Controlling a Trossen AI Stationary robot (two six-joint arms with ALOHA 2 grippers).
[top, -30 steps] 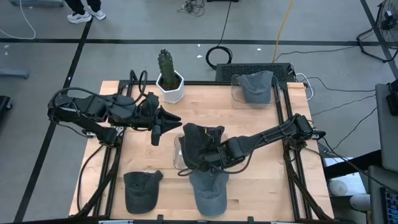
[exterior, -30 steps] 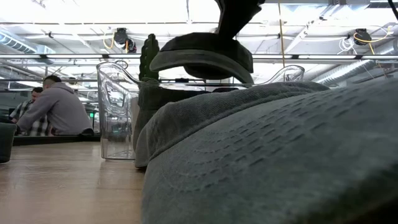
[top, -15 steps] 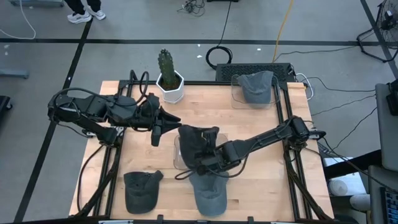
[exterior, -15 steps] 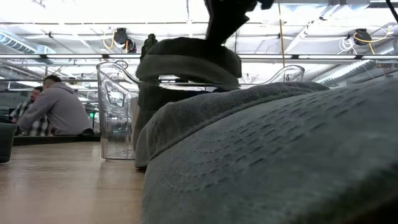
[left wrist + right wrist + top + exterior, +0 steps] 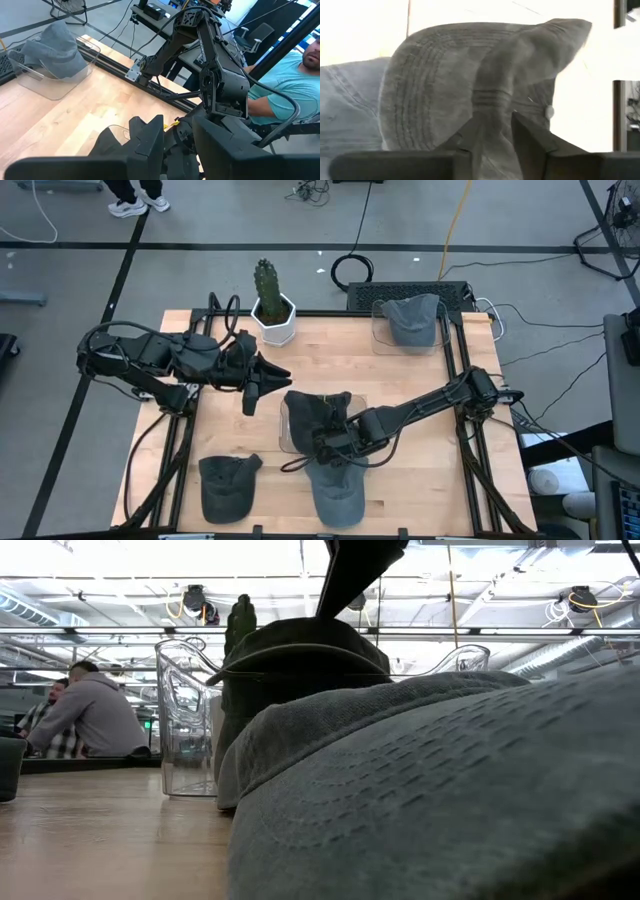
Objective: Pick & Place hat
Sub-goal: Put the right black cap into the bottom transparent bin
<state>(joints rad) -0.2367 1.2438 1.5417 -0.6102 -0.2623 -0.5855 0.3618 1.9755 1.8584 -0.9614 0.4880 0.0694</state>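
Hat (image 5: 318, 412) sits on the clear stand (image 5: 286, 432); my right tool (image 5: 330, 442) looks just released, so I'd withdraw next.

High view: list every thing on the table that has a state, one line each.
Dark hat: lying on the clear stand at table centre, under the right claw.
Right claw: over the dark hat, fingers slightly parted around a fold of it.
Left claw: hanging above the table beside the centre stand, holding nothing.
Grey hat: resting on the far clear stand.
Front grey hat: lying flat on the table.
Small dark hat: lying flat on the table.
Cactus: upright in its white pot.
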